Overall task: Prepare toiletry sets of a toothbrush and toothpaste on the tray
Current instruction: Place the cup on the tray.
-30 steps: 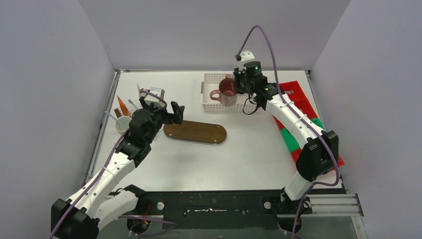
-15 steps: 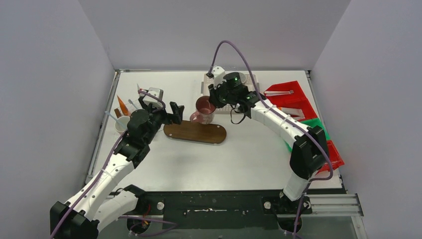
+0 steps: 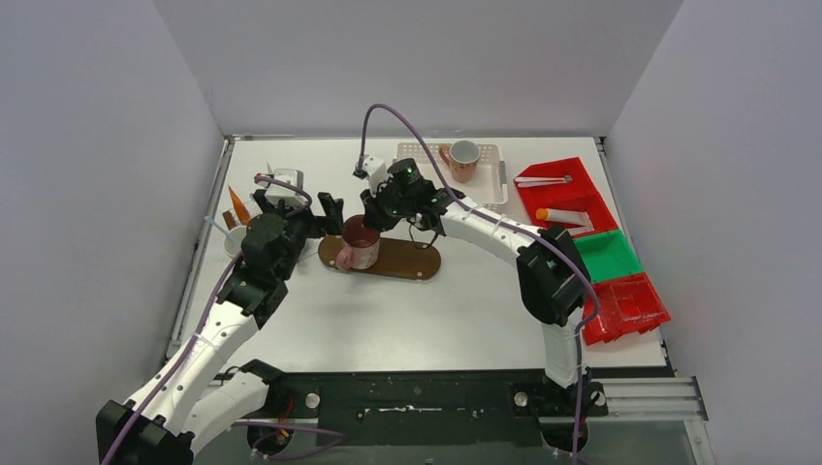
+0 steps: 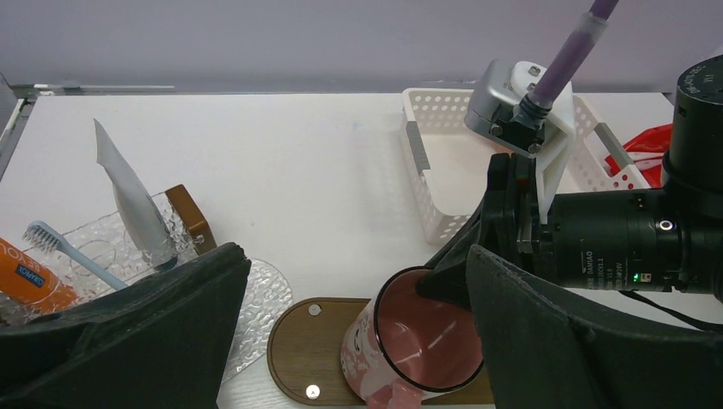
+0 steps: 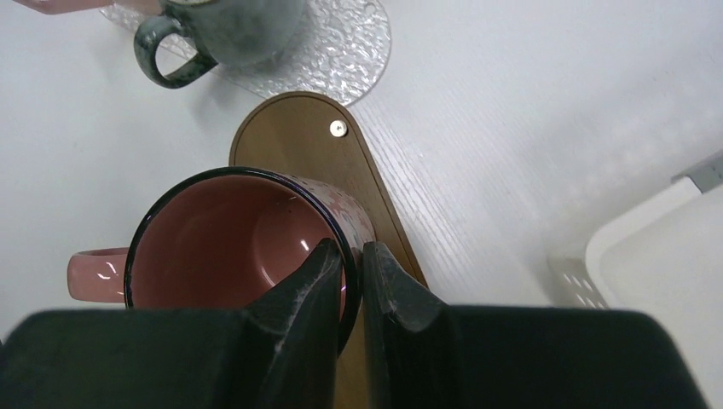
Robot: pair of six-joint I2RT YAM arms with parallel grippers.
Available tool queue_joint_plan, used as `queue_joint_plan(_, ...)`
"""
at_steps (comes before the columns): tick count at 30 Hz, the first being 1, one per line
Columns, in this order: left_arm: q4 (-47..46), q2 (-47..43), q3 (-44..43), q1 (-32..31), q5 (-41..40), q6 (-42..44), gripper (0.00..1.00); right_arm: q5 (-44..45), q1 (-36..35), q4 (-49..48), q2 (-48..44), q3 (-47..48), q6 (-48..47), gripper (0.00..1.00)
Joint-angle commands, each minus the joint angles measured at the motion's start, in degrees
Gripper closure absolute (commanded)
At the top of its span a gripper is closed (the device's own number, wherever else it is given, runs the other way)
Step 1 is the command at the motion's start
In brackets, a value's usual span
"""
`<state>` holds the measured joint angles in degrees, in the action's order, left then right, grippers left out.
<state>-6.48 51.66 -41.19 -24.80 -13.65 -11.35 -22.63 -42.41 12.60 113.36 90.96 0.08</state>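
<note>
Moving fast, the right gripper [image 5: 345, 256] has carried a mug [image 5: 239, 247] away from the white basket [image 3: 490, 182] and over to the wooden tray [image 3: 407, 260]. A second ago the mug was back by the basket. Now it is at the left end of the tray, tipped a little. I cannot tell if its bottom touches the wood yet. The right fingers are pressed tight on the mug's rim, one inside and one outside. The left gripper [image 3: 328, 208] is spread wide and holds nothing, just left of the tray.

I think the cup is nearly in place. It needs to be set flat and let go. It has no toothbrush or toothpaste in it.

The mug is smooth and shiny, pink inside, with a dark rim and a pink handle. The tray is flat brown wood, long with round ends and small silver screws. Just past the tray's left end, a dark green mug [image 5: 247, 30] sits on a bumpy clear glass mat [image 5: 341, 51]. The basket, behind the tray, is plastic with little holes.
</note>
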Motion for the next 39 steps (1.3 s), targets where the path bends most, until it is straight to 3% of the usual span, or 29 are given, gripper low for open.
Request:
queue_joint_plan(1, -0.76, -1.17, -2.78, 0.52, -1.72, -0.07, 0.03, -4.51, -0.58, -8.67, 0.17, 6.65, 0.36, 1.00)
queue_joint_plan(12, -0.29, -0.74, -2.97, 0.71, -2.34, 0.02, 0.03, -5.26, -1.58, -7.01, 5.86, 12.67, 0.35, 0.98)
queue_joint_plan(31, -1.29, -0.37, -2.64, 1.07, 1.42, 1.06, 0.03, -7.07, -1.93, -4.97, 6.76, 16.19, -1.17, 0.58)
queue_joint_plan(39, -0.45, 0.36, -3.73, 2.15, 9.12, 4.94, 0.04, -1.09, 2.03, -9.22, -4.09, 4.52, -0.23, 0.40)
